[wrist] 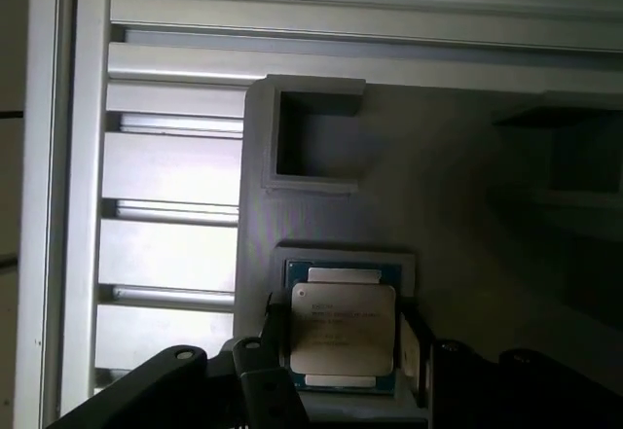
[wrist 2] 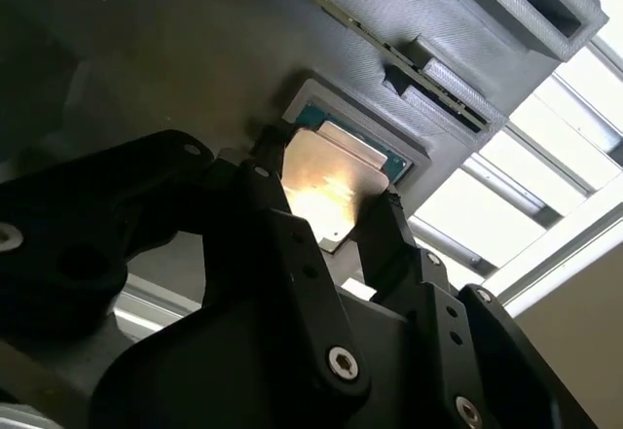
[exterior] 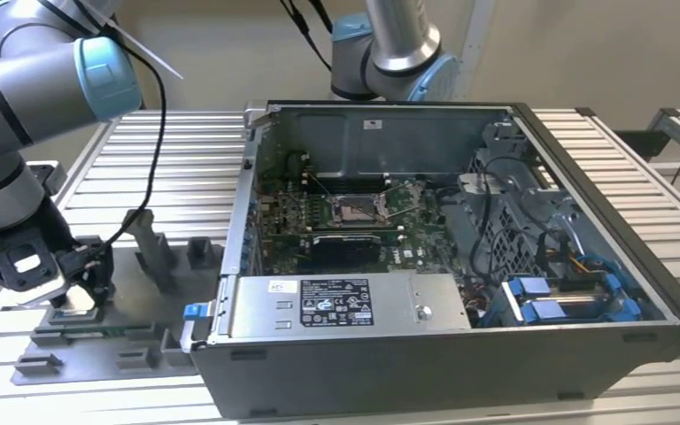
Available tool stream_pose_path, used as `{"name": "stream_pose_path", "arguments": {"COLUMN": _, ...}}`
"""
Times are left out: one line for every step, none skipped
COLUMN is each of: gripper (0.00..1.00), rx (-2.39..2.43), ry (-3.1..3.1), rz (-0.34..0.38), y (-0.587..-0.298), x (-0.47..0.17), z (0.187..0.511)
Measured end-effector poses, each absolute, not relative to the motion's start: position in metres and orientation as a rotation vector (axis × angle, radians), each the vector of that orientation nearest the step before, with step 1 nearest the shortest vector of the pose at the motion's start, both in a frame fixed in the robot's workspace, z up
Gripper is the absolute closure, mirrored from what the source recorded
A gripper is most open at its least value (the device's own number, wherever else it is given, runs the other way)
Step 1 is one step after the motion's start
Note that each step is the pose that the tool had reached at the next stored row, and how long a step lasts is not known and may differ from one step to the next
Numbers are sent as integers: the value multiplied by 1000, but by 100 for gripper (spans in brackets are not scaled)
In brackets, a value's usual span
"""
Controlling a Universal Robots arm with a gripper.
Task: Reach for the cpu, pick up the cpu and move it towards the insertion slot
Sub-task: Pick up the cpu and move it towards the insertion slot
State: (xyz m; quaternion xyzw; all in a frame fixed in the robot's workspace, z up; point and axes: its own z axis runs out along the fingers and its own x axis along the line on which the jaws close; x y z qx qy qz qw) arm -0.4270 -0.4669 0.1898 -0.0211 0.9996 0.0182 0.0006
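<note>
At the exterior view's left, a grey tray sits on the slatted metal table. In both wrist views the cpu lies flat in 1 shallow square nest of this tray, silver top up, with a deeper square pocket near it. Further to the exterior view's right stands an open computer case. Inside it lies a green circuit board bearing the insertion slot, well apart from the cpu. A silver power supply sits along the case's near wall.

The gripper is low over the tray with its jaws apart. Its 2 black fingers straddle the cpu, 1 just beside each opposite edge, and the chip sits in its nest, not lifted.

The power supply carries a black-and-white label, and the cpu top bears faint print, too small to read
</note>
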Motion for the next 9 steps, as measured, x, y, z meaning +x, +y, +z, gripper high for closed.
{"name": "stream_pose_path", "arguments": {"gripper": 100, "rx": -66, "ry": 3139, "rz": 57, "y": -467, "x": -427, "z": 193}}
{"name": "stream_pose_path", "arguments": {"gripper": 100, "rx": -66, "ry": 3139, "rz": 57, "y": -467, "x": -427, "z": 195}}
{"name": "stream_pose_path", "arguments": {"gripper": 100, "rx": -66, "ry": 3140, "rz": 56, "y": -467, "x": -427, "z": 198}}
{"name": "stream_pose_path", "arguments": {"gripper": 100, "rx": -66, "ry": 3140, "rz": 56, "y": -467, "x": -427, "z": 201}}
{"name": "stream_pose_path", "arguments": {"gripper": 100, "rx": -66, "ry": 3140, "rz": 56, "y": -467, "x": -427, "z": 204}}
{"name": "stream_pose_path", "arguments": {"gripper": 100, "rx": -66, "ry": 3140, "rz": 56, "y": -467, "x": -427, "z": 206}}
{"name": "stream_pose_path", "arguments": {"gripper": 100, "rx": -66, "ry": 3140, "rz": 56, "y": -467, "x": -427, "z": 209}}
{"name": "stream_pose_path", "arguments": {"gripper": 100, "rx": -66, "ry": 3140, "rz": 57, "y": -467, "x": -427, "z": 212}}
{"name": "stream_pose_path", "arguments": {"gripper": 100, "rx": -66, "ry": 3140, "rz": 56, "y": -467, "x": -427, "z": 215}}
